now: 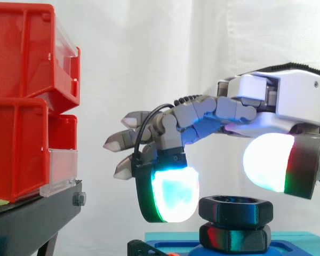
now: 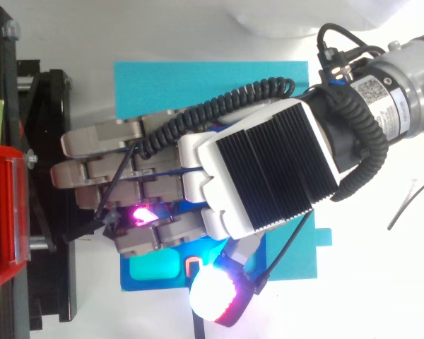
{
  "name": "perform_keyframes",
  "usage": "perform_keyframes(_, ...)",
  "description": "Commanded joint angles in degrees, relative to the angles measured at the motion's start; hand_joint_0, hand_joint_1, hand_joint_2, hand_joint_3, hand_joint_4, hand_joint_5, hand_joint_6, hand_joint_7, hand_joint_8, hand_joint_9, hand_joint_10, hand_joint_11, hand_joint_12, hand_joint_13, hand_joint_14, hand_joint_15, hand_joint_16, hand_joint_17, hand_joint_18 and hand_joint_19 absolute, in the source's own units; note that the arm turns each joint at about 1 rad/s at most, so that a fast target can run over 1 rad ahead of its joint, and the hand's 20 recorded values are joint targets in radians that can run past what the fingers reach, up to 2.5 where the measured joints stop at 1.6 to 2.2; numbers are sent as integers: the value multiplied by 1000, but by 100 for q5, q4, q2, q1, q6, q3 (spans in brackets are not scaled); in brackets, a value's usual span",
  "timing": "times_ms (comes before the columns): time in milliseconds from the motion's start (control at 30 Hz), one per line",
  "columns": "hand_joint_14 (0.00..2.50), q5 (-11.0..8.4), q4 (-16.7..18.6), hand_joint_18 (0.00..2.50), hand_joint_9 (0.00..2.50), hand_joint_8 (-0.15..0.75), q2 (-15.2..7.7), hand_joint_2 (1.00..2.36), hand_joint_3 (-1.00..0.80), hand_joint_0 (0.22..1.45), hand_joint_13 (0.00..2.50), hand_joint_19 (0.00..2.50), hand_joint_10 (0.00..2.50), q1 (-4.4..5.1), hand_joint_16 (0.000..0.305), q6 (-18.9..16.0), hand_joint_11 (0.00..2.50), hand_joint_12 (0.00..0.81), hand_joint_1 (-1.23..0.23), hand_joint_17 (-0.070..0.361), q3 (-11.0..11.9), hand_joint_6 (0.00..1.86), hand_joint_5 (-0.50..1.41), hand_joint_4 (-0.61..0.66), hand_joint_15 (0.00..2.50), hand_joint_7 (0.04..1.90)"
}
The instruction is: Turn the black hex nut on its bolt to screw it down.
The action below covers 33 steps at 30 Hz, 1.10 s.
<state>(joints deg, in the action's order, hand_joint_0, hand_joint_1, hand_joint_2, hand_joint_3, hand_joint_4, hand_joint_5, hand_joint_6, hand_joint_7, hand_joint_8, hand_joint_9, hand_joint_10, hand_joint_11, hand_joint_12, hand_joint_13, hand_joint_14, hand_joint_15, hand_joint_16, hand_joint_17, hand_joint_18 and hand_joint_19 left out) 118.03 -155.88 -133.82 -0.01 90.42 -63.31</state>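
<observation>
- Robot hand (image 1: 277, 101) hovers half-spread over the black hex nut (image 1: 230, 208), gripping nothing.
- Best approach: lower, pinch opposite flats squarely, then twist without slipping.

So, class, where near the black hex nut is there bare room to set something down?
Free: the upper strip of the flat turquoise sheet, beside the black metal stand and the hand; the white tabletop right of that sheet. Crowded: around the black hex nut, with the hand's glowing pads on either side.

Hand (image 1: 286, 100) palm down, fingers (image 1: 120, 142) loosely outstretched
</observation>
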Motion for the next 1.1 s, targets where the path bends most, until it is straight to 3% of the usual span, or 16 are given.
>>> perform_keyframes(0, 0, 18, 145, 107, 617, 256, 5, 1000, -500, 449, 291, 0, 5, -34, 54, 2, 138, 305, -183, 122, -147, 617, -125, 220, 0, 1280)
perform_keyframes(567, 0, 89, 312, 105, 626, 256, 5, 1000, -500, 450, 303, 0, 5, -87, 54, -16, 142, 308, -186, 122, -182, 635, -124, 228, 0, 1257)
perform_keyframes(1067, 0, 238, 295, 100, 634, 258, 5, 1000, -500, 451, 305, 0, 5, -227, 55, -16, 151, 308, -188, 123, -191, 644, -124, 222, 0, 1244)
